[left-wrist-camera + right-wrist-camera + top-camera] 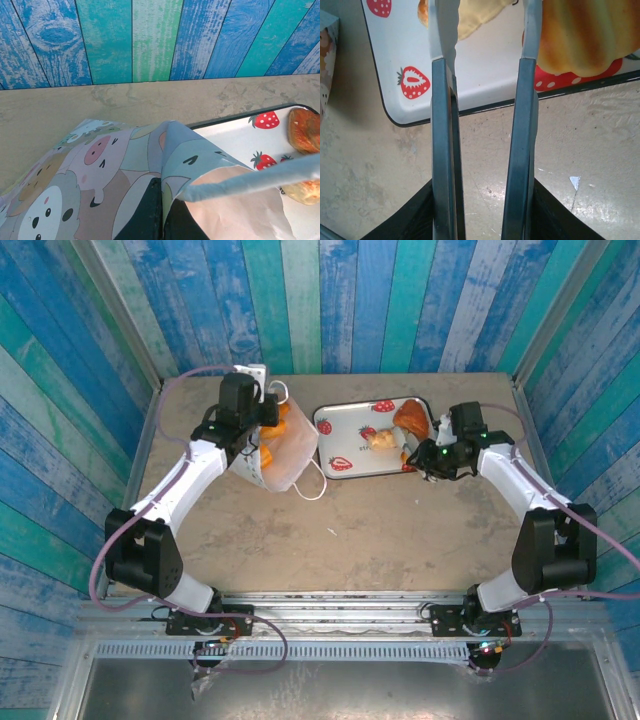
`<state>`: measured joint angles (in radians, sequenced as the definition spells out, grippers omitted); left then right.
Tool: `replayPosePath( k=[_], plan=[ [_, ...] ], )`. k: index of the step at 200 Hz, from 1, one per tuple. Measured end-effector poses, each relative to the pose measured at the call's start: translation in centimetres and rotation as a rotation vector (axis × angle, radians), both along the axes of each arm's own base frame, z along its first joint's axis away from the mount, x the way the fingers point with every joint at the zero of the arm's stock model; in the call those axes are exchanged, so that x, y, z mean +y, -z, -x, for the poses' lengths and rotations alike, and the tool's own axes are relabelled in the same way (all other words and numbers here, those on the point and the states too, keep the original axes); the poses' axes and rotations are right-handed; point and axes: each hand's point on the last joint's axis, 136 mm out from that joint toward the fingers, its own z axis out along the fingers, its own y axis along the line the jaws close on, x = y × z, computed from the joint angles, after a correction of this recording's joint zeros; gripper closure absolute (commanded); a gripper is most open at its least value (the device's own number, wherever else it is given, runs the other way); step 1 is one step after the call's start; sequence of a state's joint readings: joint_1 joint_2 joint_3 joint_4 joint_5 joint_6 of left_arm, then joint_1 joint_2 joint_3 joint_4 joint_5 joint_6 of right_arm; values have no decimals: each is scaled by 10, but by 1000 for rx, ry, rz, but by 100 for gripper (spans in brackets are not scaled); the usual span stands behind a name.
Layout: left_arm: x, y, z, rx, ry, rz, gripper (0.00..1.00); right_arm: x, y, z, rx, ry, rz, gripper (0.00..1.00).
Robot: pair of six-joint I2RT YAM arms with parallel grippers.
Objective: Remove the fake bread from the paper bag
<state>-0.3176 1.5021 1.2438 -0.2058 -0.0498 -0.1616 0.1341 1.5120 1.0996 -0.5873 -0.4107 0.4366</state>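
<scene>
left gripper (262,428) pinched on paper bag (292,455) rim, holding mouth open | right gripper (485,45) jaws apart, empty, above tray (350,442) | bread (410,418) on tray, more in bag

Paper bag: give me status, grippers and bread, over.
Left gripper shut on paper bag rim, bag tipped. Right gripper open, empty, over strawberry tray. Three pastries on tray, more fake bread in bag. No obstruction seen.

A small white paper bag (292,458) with thin cord handles is seen tilted over. Glossy orange plastic pastries (270,455) are seen inside it. Three golden-brown pastries (411,417) are laid on a strawberry-print tray (348,447) just beside it.
</scene>
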Motion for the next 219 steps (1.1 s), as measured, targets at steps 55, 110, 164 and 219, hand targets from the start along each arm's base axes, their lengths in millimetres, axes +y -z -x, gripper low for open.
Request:
replayPosePath(
  k=[55,110,164,219],
  plan=[
    [0,0,0,0,-1,0,100,-7,2,0,7,12,27,58],
    [0,0,0,1,0,0,100,-10,-6,6,-1,16,38,59],
    [0,0,0,0,-1,1,100,-7,-42,17,-88,2,6,60],
    [0,1,0,-3,-2,5,100,12,-77,37,-170,-65,-39,59]
  ],
)
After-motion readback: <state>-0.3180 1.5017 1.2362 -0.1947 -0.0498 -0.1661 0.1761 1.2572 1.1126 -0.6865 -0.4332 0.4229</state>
